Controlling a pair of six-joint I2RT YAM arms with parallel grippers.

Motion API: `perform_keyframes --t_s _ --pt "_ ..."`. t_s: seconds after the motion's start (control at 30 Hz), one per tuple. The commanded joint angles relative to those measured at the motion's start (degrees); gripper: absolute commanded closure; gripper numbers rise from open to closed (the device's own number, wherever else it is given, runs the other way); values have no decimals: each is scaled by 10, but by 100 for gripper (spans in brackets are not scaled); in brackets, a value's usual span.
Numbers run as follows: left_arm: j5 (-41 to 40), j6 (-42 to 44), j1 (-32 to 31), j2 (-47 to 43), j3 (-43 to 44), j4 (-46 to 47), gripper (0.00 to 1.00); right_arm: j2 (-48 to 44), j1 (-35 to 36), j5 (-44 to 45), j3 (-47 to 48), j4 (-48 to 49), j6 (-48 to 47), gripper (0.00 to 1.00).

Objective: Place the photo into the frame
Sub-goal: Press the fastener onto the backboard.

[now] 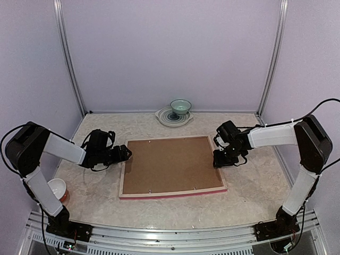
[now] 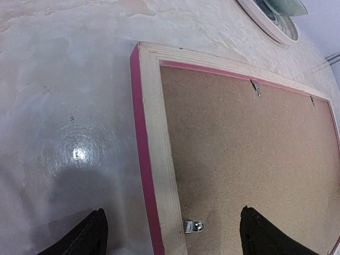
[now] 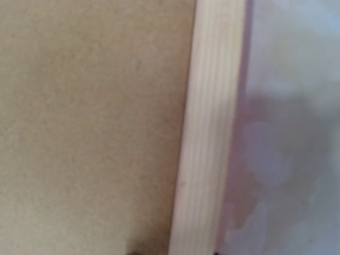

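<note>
pale wood faces you: the frame [image 1: 172, 192] lies face down in the middle of the bench [image 1: 255, 186]. pink shows only along its edges, and a brown board [image 1: 170, 163] fills its opening. whether the photo sits under that board you cannot tell. at the far edge a green bowl [image 1: 180, 107] stands on a ringed plate [image 1: 166, 118]. a small bowl [image 1: 57, 188], white inside and red outside, sits by your left arm. your left pincer [image 1: 127, 154] is spread wide, just beside the frame's left rail. your right pincer [image 1: 219, 159] is at the right rail; whether it pinches the rail you cannot tell.
</note>
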Motion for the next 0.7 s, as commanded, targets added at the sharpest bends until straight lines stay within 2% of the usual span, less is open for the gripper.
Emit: perform_keyframes --t_s 0.0,0.53,0.67 --pt "10 -5 3 8 -1 -10 15 1 -3 3 -5 -12 -9 69" --pt "9 -5 3 9 -1 -9 15 14 -2 17 6 -27 -15 79" --pt "10 -5 4 9 -1 -9 15 16 -1 13 9 -28 -17 77"
